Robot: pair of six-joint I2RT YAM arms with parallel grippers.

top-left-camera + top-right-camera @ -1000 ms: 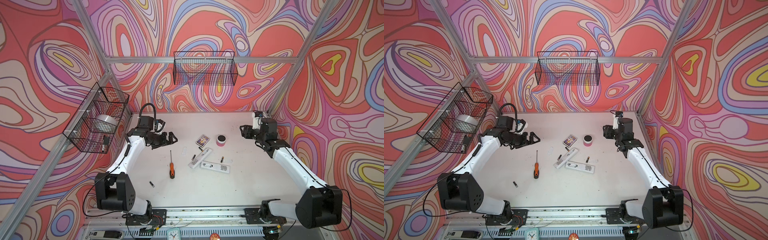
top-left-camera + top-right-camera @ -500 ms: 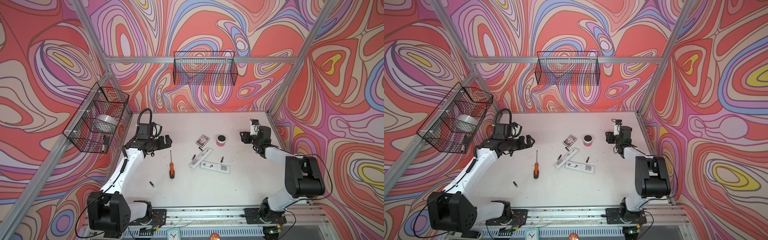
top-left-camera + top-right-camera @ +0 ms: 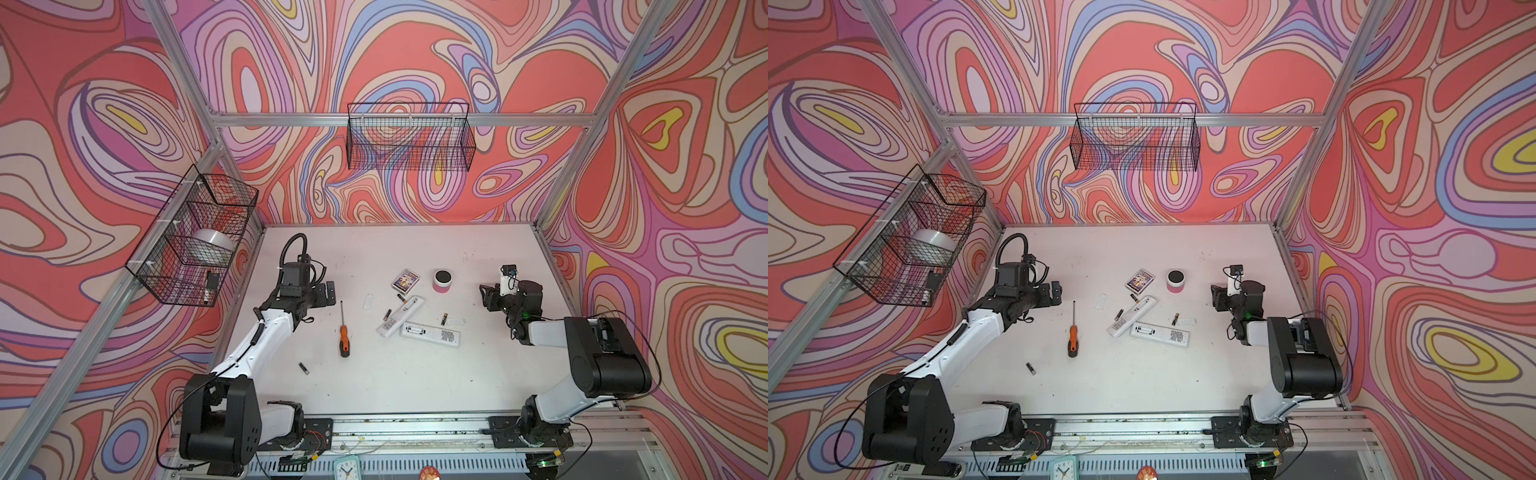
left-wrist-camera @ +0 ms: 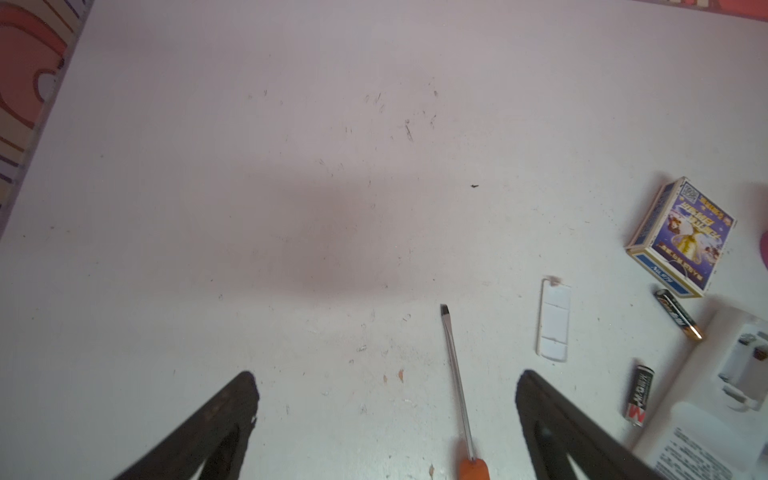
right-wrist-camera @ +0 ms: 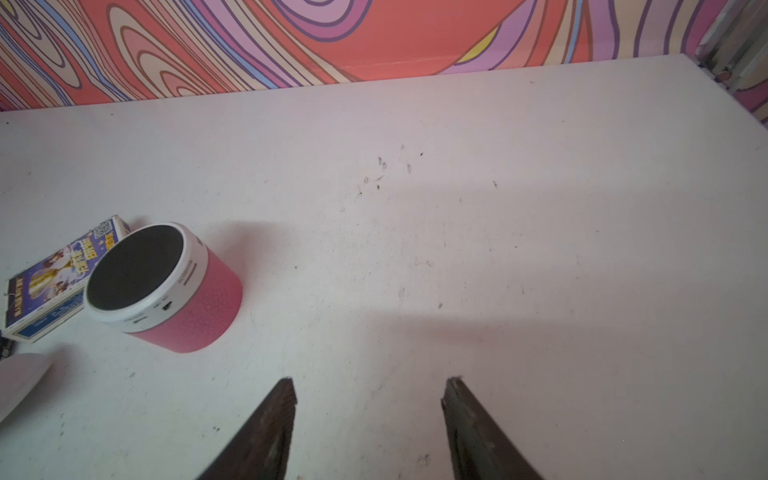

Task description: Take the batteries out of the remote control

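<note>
the left gripper (image 4: 386,386) stands spread as wide as it goes, holding nothing. the right gripper (image 5: 370,386) is about half open and also empty, over bare table (image 5: 457,249).

four batteries (image 3: 401,298) lie loose. two are just outside one left finger (image 4: 540,407), beside the remotes (image 3: 400,316). one is past the remotes, toward the right fingers (image 5: 465,428), and one is well behind the left fingers, back toward that arm's base.

unloading looks finished, i judge. the risk now is a knock. the screwdriver (image 4: 455,374) lies between the left fingers, so lowering them would strike it. the screwdriver, or a sweeping arm, could send the round batteries rolling off.
</note>
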